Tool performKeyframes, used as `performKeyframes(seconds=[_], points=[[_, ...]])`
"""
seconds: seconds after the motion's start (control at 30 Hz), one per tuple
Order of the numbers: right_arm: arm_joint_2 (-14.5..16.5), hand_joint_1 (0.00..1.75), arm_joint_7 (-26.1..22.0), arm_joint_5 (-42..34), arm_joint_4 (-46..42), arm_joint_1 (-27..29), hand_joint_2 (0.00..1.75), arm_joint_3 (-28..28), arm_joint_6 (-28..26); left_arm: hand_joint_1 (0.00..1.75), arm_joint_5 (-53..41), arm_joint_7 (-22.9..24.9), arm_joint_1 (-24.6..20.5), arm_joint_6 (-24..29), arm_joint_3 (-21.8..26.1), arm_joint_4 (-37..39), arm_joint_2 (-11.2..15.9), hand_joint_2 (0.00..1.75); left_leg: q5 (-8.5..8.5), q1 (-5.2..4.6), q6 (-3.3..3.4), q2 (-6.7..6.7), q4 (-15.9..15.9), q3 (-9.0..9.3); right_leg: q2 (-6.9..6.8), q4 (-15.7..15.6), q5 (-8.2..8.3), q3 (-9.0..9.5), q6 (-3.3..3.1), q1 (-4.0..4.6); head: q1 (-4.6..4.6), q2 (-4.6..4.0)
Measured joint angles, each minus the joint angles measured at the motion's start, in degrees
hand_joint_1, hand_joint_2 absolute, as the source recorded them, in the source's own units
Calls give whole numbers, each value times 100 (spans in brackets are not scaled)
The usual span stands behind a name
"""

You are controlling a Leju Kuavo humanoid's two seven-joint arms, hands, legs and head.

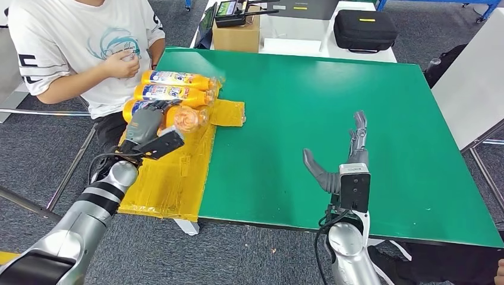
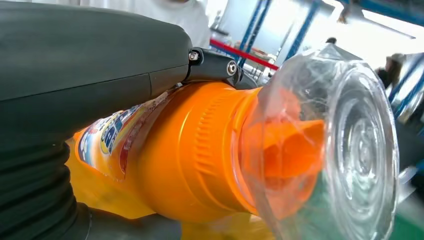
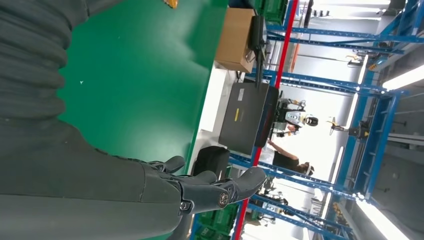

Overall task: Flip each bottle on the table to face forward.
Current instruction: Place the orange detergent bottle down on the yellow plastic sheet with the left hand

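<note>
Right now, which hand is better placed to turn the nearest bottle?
Left. The left hand already grips the nearest orange bottle above the yellow mat. The right hand hangs open above the bare green table, well away from the bottles.

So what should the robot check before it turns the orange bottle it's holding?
1. Left hand grips the nearest orange plastic bottle: ok.
2. Its label faces forward: cannot tell.
3. Right hand open over the green table, out of the way: ok.
4. The person's hands are off that bottle: ok.
5. The three other orange bottles lie close beside it, little turning room: not ok.
</note>
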Motion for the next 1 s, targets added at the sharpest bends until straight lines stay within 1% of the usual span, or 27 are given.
performKeyframes(seconds=[0.13, 0.23, 0.3, 0.4, 0.57, 0.7, 0.8, 0.9, 1.0], points=[[1, 0, 30, 14, -13, -7, 175, -3, 106, 175, -881, 1, -230, -260, -431, 539, 200, 175, 1, 0, -1, 1, 0, 0, 0, 1, 0, 0, 0, 0, 1, 0], [2, 0, 32, -13, -1, -53, 175, -3, 172, 175, -1169, -68, -431, -550, -832, 984, 362, 175, 1, 0, -1, 1, 0, 0, 1, 1, 0, 0, 0, -1, 1, 0], [3, 0, 31, -35, 21, -112, 175, -3, 197, 175, -1232, -116, -547, -652, -1053, 1212, 446, 175, 2, 0, -1, 0, 0, 0, 0, 1, 0, 1, 0, -1, 1, 0], [4, 0, 29, -44, 53, -174, 175, -3, 215, 175, -1281, -146, -690, -750, -1272, 1433, 525, 175, 2, 0, -1, -3, 0, 0, -1, 1, 0, 3, 0, -1, 1, 0], [6, 0, 25, -48, 72, -195, 175, -3, 224, 175, -1314, -180, -762, -877, -1388, 1528, 560, 175, 2, 0, -1, -3, 0, 0, -1, 1, 0, 3, 0, -1, 1, 0], [6, 0, 20, -58, 103, -205, 175, -3, 252, 175, -1314, -304, -859, -1178, -1637, 1671, 630, 175, 2, 0, -1, -3, 0, 0, 0, 1, 0, 3, 0, -1, -1, -1], [8, 0, 3, -127, 209, -258, 175, 3, 333, 175, -1109, -445, -984, -1617, -2039, 1890, 688, 175, 2, 0, -2, -3, 0, 0, 0, 1, 0, 3, 0, -1, 1, 0], [9, 0, -7, -146, 282, -307, 175, 14, 367, 175, -885, -480, -1006, -1669, -2163, 1963, 681, 175, 2, 0, -2, -3, 0, 0, -1, 1, 0, 3, 0, -1, 1, 0], [9, 0, -35, -157, 345, -348, 175, 23, 385, 175, -567, -638, -1001, -1659, -2211, 1992, 671, 175, 2, 0, -2, -4, 0, 0, -1, 1, 0, 3, 0, -1, 1, 0]])
